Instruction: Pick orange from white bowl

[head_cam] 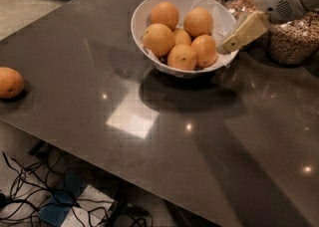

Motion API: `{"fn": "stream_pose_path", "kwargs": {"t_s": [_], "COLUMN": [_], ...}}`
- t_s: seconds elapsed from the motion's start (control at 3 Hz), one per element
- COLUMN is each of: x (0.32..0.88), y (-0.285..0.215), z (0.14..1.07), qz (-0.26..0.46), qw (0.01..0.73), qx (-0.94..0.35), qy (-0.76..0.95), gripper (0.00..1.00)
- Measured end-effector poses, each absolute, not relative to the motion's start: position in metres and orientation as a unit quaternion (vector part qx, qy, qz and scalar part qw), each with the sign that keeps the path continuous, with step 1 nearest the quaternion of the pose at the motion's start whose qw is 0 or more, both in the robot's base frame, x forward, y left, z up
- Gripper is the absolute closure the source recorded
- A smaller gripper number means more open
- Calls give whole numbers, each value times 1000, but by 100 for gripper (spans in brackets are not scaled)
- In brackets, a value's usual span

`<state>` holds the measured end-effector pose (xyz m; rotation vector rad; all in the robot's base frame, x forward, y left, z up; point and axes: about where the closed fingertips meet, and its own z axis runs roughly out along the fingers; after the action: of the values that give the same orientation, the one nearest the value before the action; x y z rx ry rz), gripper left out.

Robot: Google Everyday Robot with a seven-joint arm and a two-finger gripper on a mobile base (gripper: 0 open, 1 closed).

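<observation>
The white bowl (138,16) stands at the back middle of the dark table and holds several oranges. The front ones are an orange (182,56) with a dark stem dot and an orange (205,50) at the right. My gripper (227,47), cream-coloured on a white arm, reaches in from the upper right. Its tip is at the bowl's right rim, next to the right-hand orange. It holds nothing that I can see.
A lone orange (10,82) lies at the table's left edge. Glass jars of grains (294,39) stand right behind the gripper, and another jar (239,6) stands behind the bowl. The table's front edge (124,169) runs diagonally, with cables (30,191) on the floor below.
</observation>
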<state>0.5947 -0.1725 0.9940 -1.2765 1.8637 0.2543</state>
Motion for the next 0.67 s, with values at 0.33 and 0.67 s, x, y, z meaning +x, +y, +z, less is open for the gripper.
{"fn": "stream_pose_path", "kwargs": {"t_s": [0.33,0.67], "x": [599,609], "y": [-176,-180], "z": [986,976], "qz": [102,101], "qw": [413,403], "qx": [-504,-502], "qy": [752,759], "gripper": [4,11]}}
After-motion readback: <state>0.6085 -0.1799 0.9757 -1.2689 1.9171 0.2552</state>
